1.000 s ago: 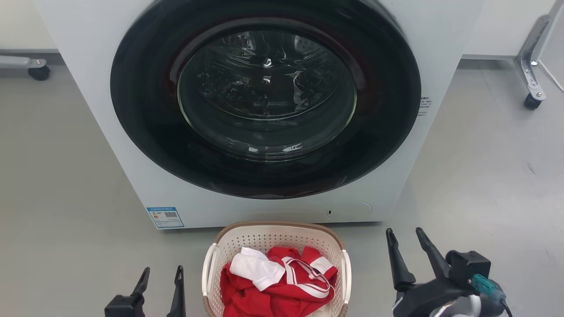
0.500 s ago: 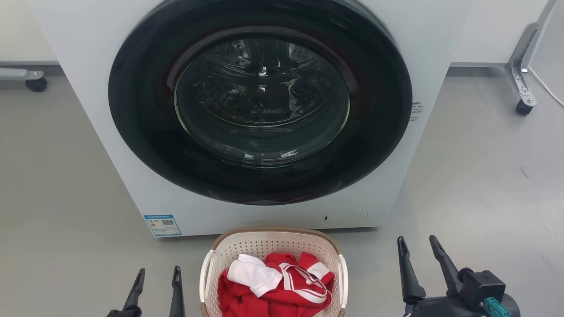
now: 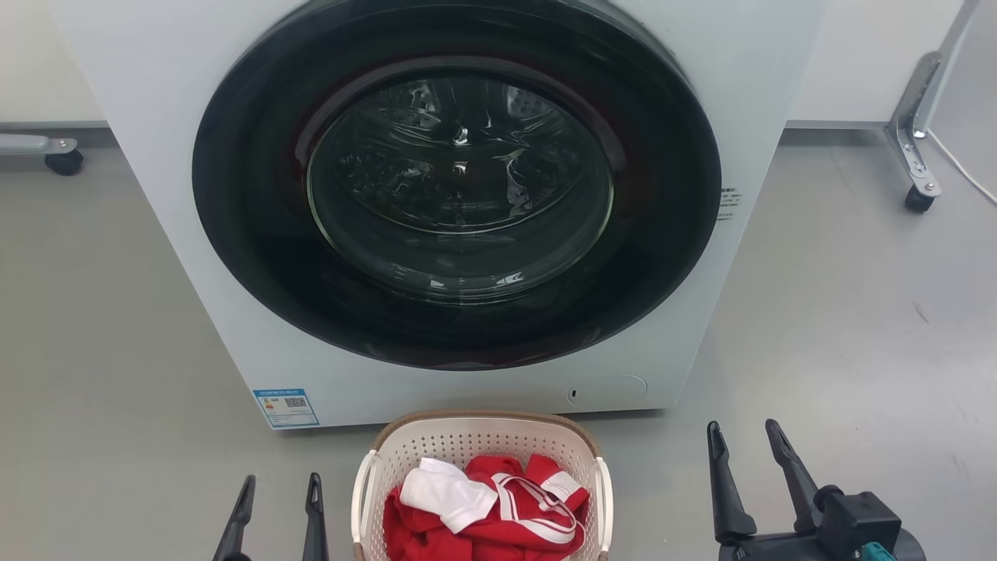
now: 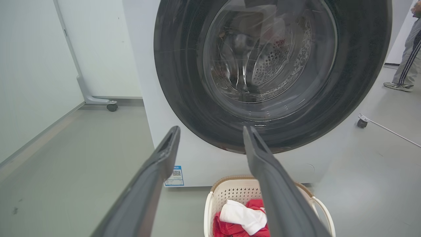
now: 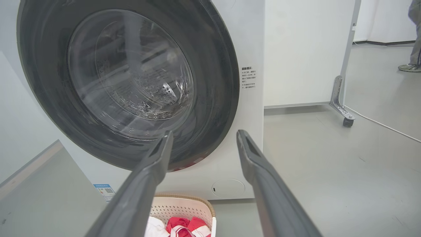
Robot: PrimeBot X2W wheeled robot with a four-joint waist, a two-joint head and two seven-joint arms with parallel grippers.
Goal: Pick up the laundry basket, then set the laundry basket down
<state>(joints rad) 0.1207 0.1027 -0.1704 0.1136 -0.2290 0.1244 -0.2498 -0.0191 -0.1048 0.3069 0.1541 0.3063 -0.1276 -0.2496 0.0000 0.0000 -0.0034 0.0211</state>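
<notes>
To the left of the washing machine (image 3: pixel 140 117), well apart from it, a small wheeled foot (image 3: pixel 62 160) stands on the grey floor (image 3: pixel 857 312). In front of the machine's lower left corner hangs the left gripper (image 3: pixel 282 479), with its fingers spread and nothing between them.

The laundry basket (image 3: pixel 483 440) stands on the floor just in front of the machine, under the middle of its round dark door (image 3: pixel 459 179). It holds red clothes (image 3: pixel 498 522) and one white piece (image 3: pixel 448 491). I judge it to be light: thin perforated plastic with only a few soft garments. The walls may bend a little if squeezed, so the two white side handles, the left handle (image 3: pixel 357 499) and the right handle (image 3: pixel 605 499), look like the best places to take hold, one for each gripper, so that it does not tip.

In front of the machine's lower right corner is the right gripper (image 3: pixel 742 427), also wide open and empty. The floor lies free between each gripper and its handle. The machine's front is very near behind the basket, so a lift should not swing forward. Further right of the machine stand a metal wheeled leg (image 3: pixel 911 156) and a thin cable (image 3: pixel 958 164), and a person's leg (image 4: pixel 408 56), all well apart.
</notes>
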